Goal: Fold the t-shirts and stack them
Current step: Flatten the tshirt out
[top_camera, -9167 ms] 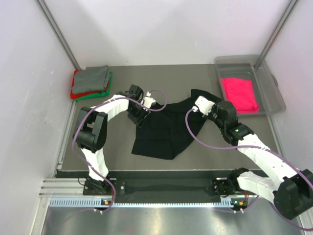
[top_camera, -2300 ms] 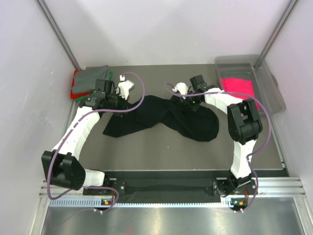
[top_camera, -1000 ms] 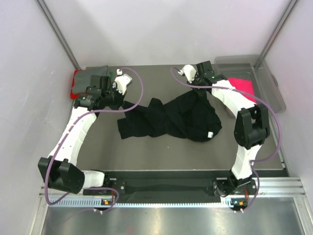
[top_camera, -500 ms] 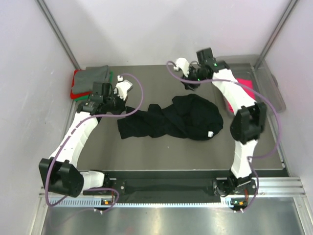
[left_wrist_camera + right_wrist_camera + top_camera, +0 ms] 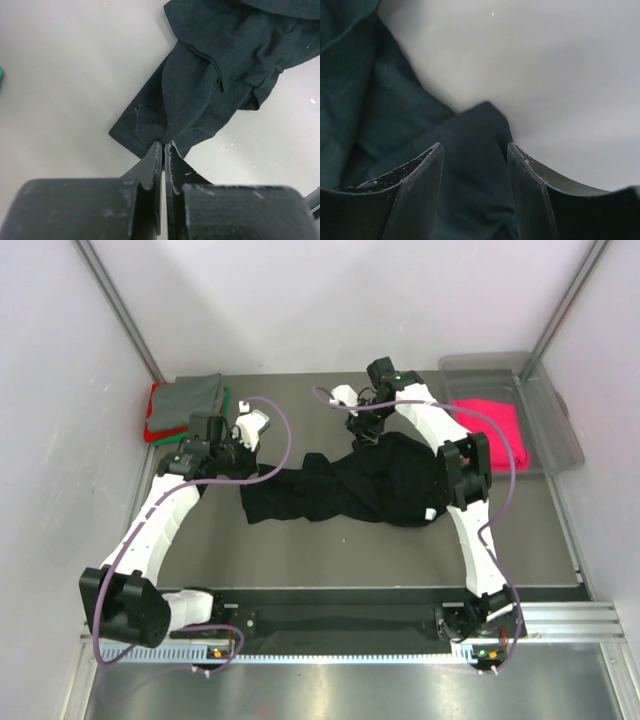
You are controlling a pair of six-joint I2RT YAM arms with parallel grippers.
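A black t-shirt (image 5: 385, 480) lies crumpled across the middle of the table, a white label (image 5: 428, 514) showing at its near right. My left gripper (image 5: 248, 460) is shut on its left end; in the left wrist view the fingertips (image 5: 164, 146) pinch the cloth's edge (image 5: 200, 85). My right gripper (image 5: 365, 432) hovers open over the shirt's far edge. In the right wrist view its jaws (image 5: 474, 156) stand apart with black cloth (image 5: 395, 115) lying below and between them, not gripped. A grey, red and green folded stack (image 5: 186, 406) sits at the far left.
A clear plastic bin (image 5: 556, 430) at the far right holds a hot-pink t-shirt (image 5: 492, 430). White walls and metal posts close in the left, back and right sides. The arms' base rail runs along the near edge.
My right gripper has opened and let go of the black shirt's far part, which dropped onto the heap; it then moved left and down. The left gripper has closed on the shirt and risen.
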